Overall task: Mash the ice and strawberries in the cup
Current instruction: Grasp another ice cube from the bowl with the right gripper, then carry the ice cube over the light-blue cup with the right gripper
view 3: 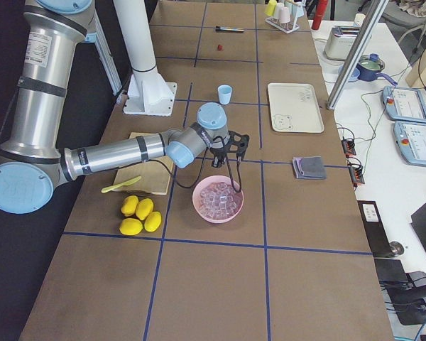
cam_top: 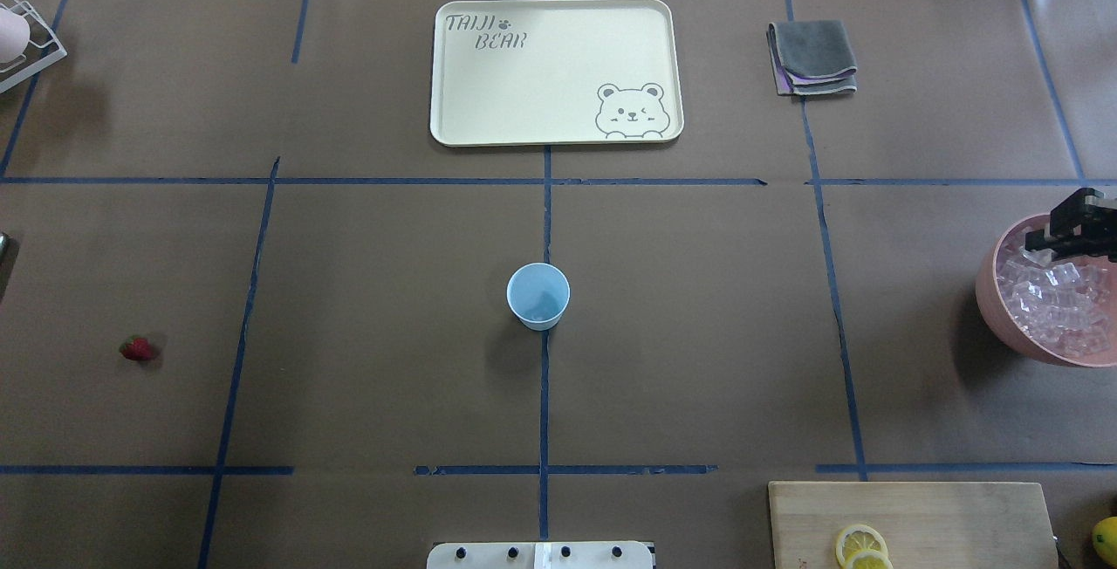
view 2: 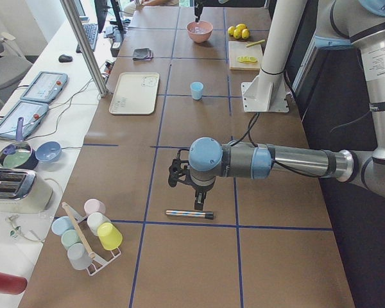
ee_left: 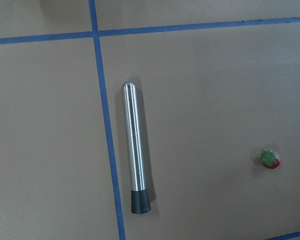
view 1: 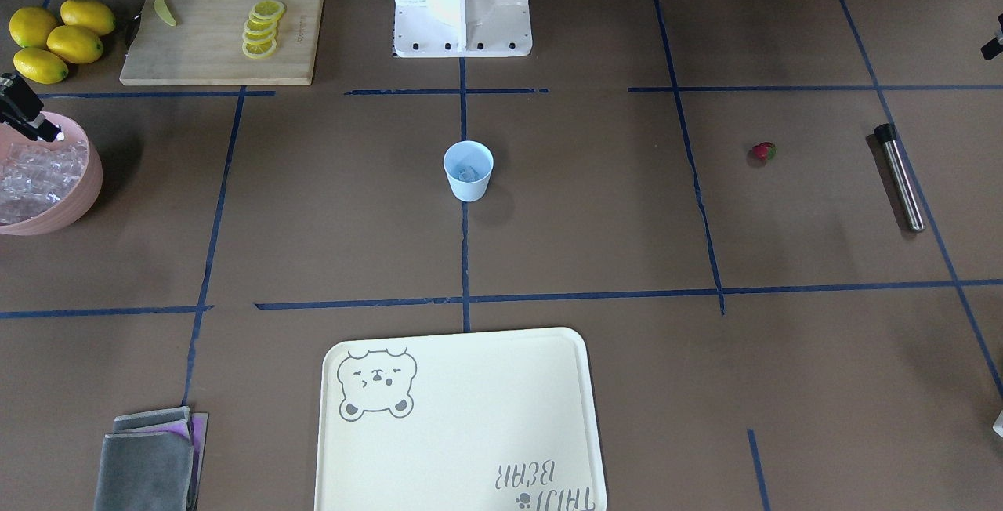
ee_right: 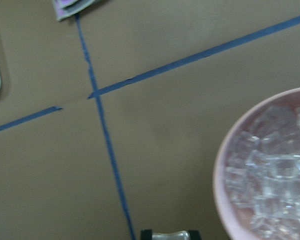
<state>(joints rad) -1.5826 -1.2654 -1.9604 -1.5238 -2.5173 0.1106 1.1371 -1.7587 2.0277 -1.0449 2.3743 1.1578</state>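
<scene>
Seen from overhead, the strawberry (cam_top: 138, 348) lies well apart at 9 o'clock of the cup (cam_top: 538, 294). The left gripper (view 2: 199, 206) hangs above the muddler (ee_left: 135, 150), open and empty. At 3 o'clock the right gripper (cam_top: 1051, 224) hovers over the bowl (cam_top: 990, 307) of ice (cam_top: 1056, 307), grip unclear. Slick ice may slip mid-carry; a clumsy drop could topple the light cup.

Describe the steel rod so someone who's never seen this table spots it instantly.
Start at the pale-blue cup at the table's centre and go toward the robot's left, past the lone strawberry. The steel rod lies flat along a blue tape line; it is the only shiny metal cylinder, black-capped at one end.
</scene>
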